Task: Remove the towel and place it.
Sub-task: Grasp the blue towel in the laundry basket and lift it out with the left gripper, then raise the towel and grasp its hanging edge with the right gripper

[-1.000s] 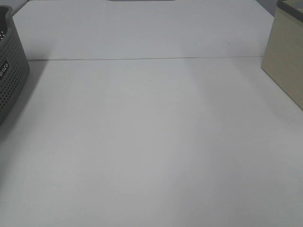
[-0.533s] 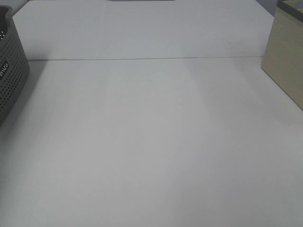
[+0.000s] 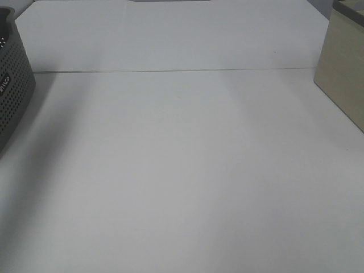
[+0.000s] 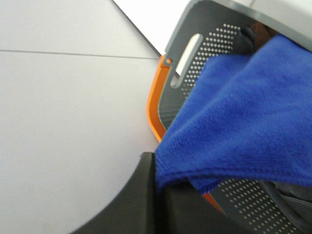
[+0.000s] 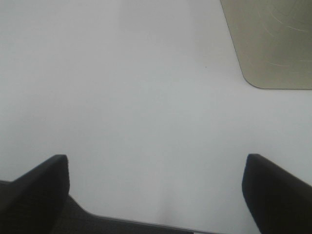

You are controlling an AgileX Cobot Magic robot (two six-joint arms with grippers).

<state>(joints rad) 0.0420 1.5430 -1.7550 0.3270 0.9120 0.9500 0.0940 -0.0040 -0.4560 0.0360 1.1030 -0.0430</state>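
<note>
The royal-blue plush towel point(image 4: 243, 122) shows only in the left wrist view. It hangs in thick folds over the grey perforated basket point(image 4: 204, 58) with an orange rim. My left gripper point(image 4: 160, 184) is shut on a folded edge of the towel, and one dark finger point(image 4: 131, 204) shows below the cloth. My right gripper point(image 5: 156, 190) is open over the bare white table point(image 5: 146, 87), its two dark fingers wide apart with nothing between them. In the exterior high view neither the grippers nor the towel can be seen.
The grey basket point(image 3: 12, 85) stands at the left edge of the white table point(image 3: 182, 170). A beige box point(image 3: 344, 74) stands at the right edge, and it also shows as the beige box point(image 5: 273, 39) in the right wrist view. A seam point(image 3: 170, 70) crosses the table's far part.
The grey basket at the left edge has shifted very slightly. Nothing else has visibly moved.
</note>
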